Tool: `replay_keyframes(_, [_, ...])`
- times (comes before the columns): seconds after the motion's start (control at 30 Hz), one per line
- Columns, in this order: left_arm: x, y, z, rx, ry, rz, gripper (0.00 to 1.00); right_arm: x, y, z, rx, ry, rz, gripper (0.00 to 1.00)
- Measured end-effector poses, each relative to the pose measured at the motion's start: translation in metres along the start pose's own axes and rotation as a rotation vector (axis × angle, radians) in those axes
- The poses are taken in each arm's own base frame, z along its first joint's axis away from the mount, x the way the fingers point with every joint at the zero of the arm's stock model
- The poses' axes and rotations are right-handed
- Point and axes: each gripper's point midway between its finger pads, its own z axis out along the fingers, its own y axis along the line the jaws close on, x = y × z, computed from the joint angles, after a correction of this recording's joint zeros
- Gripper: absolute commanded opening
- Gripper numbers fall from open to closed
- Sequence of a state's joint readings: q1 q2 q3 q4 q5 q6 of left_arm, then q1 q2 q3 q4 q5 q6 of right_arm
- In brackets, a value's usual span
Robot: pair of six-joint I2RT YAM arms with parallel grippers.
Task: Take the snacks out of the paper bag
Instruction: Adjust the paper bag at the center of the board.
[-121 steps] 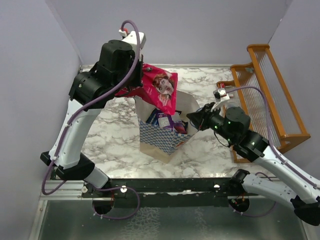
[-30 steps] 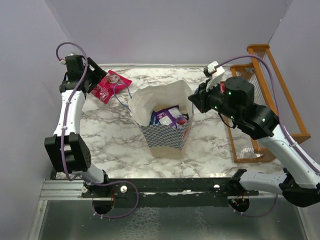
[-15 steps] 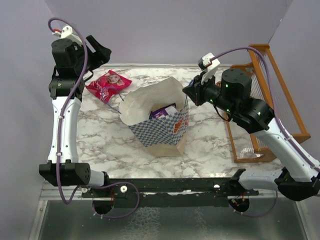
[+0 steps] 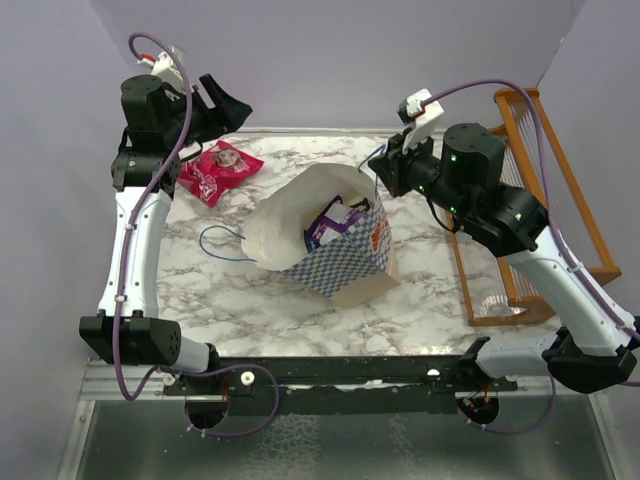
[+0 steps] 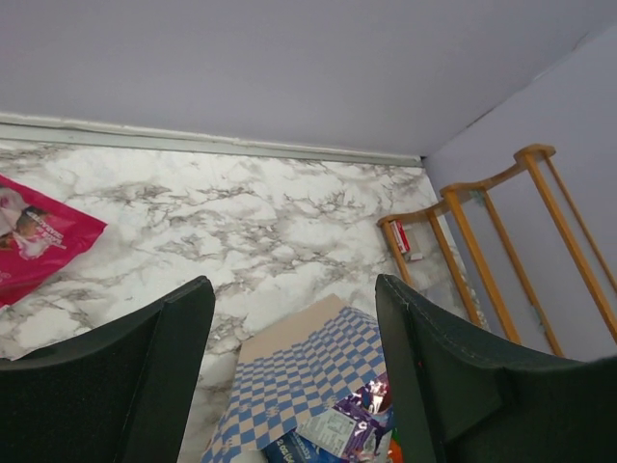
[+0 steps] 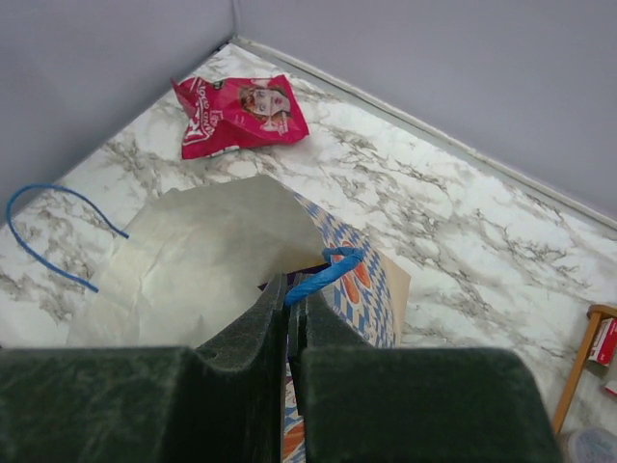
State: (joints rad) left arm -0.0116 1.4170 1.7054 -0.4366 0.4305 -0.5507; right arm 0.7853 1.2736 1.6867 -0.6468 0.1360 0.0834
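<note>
On the marbled table, seen from above, the paper bag (image 4: pixel 330 265) leans over near the centre, its mouth toward 10 o'clock and a purple packet (image 4: pixel 328 222) among the snacks showing inside. The right gripper (image 6: pixel 292 301), at the bag's 1 o'clock corner, has its fingers pressed together on the blue cord handle (image 6: pixel 326 269). The other handle (image 4: pixel 214 242) lies loose on the table at the bag's 9 o'clock. The pink-red snack bag (image 4: pixel 219 169) lies flat at the table's 10 o'clock. The left gripper (image 5: pixel 289 289) hangs above it, fingers spread and holding nothing. An orange wooden rack (image 4: pixel 556 190) stands at 3 o'clock.
</note>
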Motion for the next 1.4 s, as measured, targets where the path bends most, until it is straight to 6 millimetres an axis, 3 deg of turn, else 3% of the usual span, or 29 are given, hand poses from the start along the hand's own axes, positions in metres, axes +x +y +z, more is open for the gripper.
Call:
replay_keyframes(0.27, [0.026,-0.011,0.006,0.057,0.072,-0.052,0.67,0.008,0.007,0.000,-0.050,0.033,-0.031,0.02])
replay_keyframes(0.47, [0.047,-0.015,0.003,0.067,0.142,-0.079,0.67,0.023,0.049,0.002,-0.286,0.056,-0.010,0.02])
replay_keyframes(0.7, [0.047,-0.032,-0.037,0.077,0.122,-0.014,0.68,0.034,0.085,0.009,-0.468,0.038,0.095,0.02])
replay_keyframes(0.9, [0.056,-0.033,-0.061,0.069,0.126,0.049,0.62,0.021,0.079,0.020,-0.413,-0.035,0.139,0.02])
replay_keyframes(1.07, [0.097,-0.029,-0.067,0.129,0.226,0.045,0.53,0.006,0.057,0.023,-0.294,-0.124,0.137,0.02])
replay_keyframes(1.13, [0.116,-0.027,-0.072,0.145,0.277,0.046,0.53,0.002,0.058,0.024,-0.304,-0.154,0.128,0.02])
replay_keyframes(1.27, [0.145,-0.027,-0.086,0.174,0.337,0.069,0.50,-0.001,0.081,0.028,-0.438,-0.184,0.128,0.02])
replay_keyframes(1.4, [0.168,-0.021,-0.099,0.165,0.375,0.059,0.49,0.011,0.111,0.042,-0.605,-0.138,0.168,0.02])
